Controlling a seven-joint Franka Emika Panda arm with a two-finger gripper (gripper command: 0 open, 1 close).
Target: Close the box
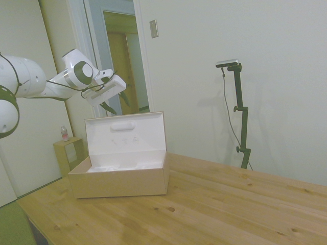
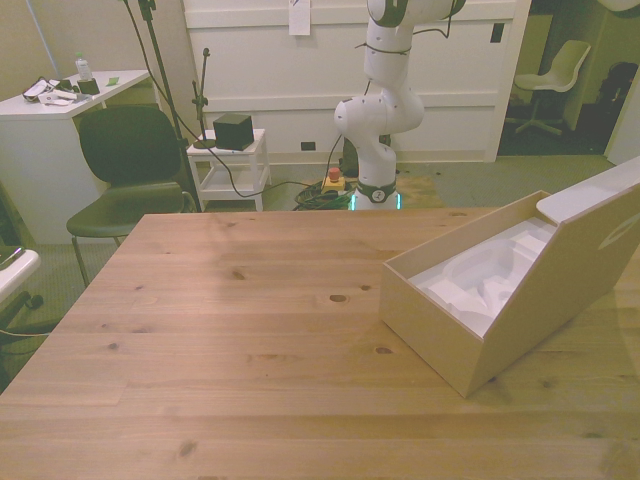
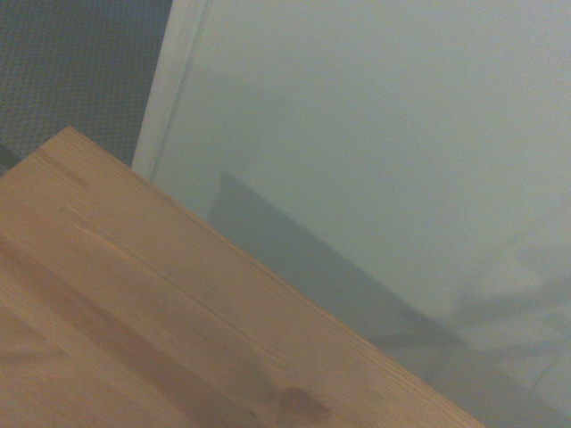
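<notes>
Box [image 1: 120, 181] open on counter [image 1: 214, 204], likely light, stiff cardboard; lid [image 1: 125, 133] upright. End effector [image 1: 115, 104] at lid's 12 o'clock, fingers apart, empty; push top edge, no grasp needed.

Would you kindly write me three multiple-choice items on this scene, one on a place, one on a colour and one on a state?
1. Where is the tool relative to the box?
A. inside the box
B. in the air above and behind the raised lid
C. resting on the table in front of the box

2. What colour is the inside of the box?
A. white
B. black
C. red

3. In what state is the lid?
A. shut flat
B. taken off and lying on the table
C. open, standing upright

Answers:
1 B, since the side view shows the tool hanging above the lid's top edge, touching nothing.
2 A, since the front view shows a white moulded lining inside tan walls.
3 C, since the side view shows the lid upright at the box's back, its white inner face exposed.
</notes>
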